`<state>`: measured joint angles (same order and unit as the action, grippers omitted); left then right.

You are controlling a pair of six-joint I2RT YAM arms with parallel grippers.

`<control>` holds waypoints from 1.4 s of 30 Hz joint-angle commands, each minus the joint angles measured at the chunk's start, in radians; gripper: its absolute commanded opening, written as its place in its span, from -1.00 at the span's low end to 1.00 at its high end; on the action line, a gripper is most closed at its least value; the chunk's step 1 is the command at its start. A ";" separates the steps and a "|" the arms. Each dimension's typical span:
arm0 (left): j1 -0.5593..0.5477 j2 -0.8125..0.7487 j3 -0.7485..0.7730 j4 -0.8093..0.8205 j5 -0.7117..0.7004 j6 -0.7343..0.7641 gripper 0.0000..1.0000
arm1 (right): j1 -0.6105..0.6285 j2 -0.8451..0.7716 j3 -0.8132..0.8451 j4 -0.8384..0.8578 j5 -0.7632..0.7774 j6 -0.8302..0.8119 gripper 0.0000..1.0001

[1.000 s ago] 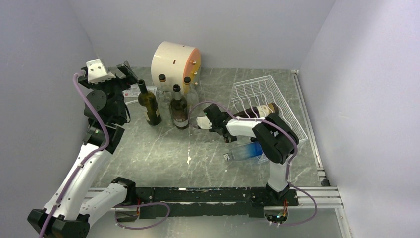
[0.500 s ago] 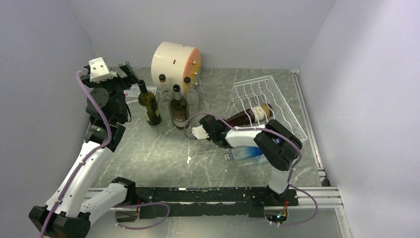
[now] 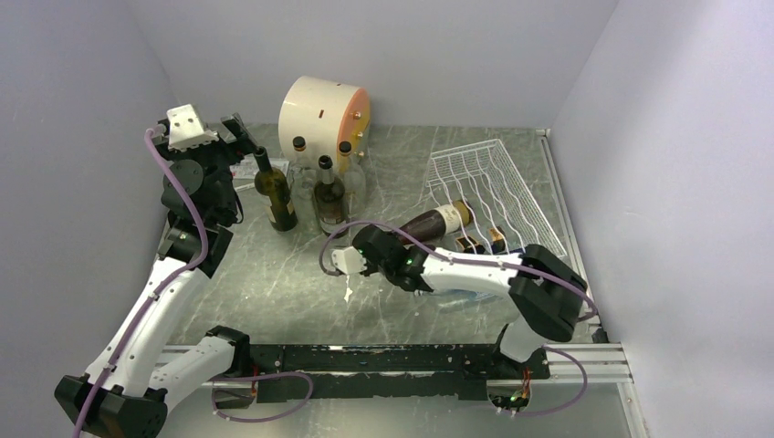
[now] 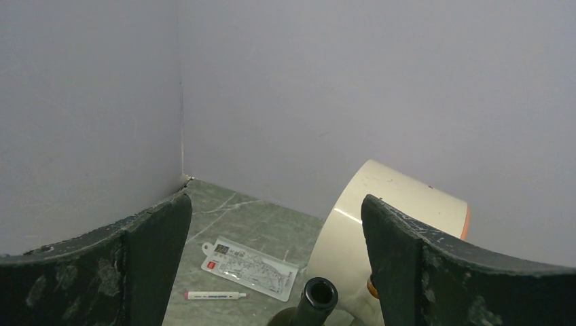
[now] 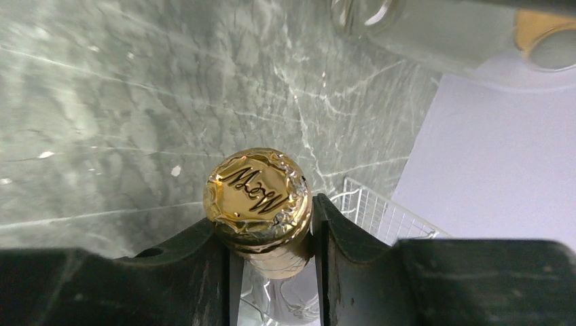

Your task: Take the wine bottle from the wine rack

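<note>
The white wire wine rack (image 3: pixel 497 178) lies at the right of the table; a corner of it shows in the right wrist view (image 5: pixel 380 212). A dark wine bottle (image 3: pixel 440 220) with a cream label lies tilted, its base over the rack's left edge and its neck pointing left. My right gripper (image 3: pixel 368 249) is shut on the neck just below the gold foil cap (image 5: pixel 257 187), with the gripper (image 5: pixel 270 221) on both sides of it. My left gripper (image 3: pixel 234 135) is open and empty, high above an upright dark bottle (image 3: pixel 274 192) whose mouth (image 4: pixel 319 296) shows below the gripper (image 4: pixel 277 265).
A cream drum with an orange face (image 3: pixel 321 108) stands at the back, with several upright bottles (image 3: pixel 329 196) in front of it. More bottle ends (image 3: pixel 476 243) sit in the rack's near part. A plastic packet (image 4: pixel 248 268) and a pen (image 4: pixel 214 295) lie at the back left.
My right gripper has moved left and nearer, drawing the wine bottle by its neck out across the rack's left edge. The left arm has hardly moved.
</note>
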<state>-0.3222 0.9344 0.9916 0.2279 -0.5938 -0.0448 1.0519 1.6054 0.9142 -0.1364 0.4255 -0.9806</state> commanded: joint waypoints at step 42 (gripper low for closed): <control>0.049 -0.069 -0.021 0.076 -0.057 0.069 0.96 | 0.101 0.054 0.490 0.552 -0.591 0.674 -1.00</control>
<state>-0.2829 0.8818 0.9802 0.2592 -0.6273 0.0078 1.1885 1.6554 1.3167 0.1181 -0.0746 -0.3882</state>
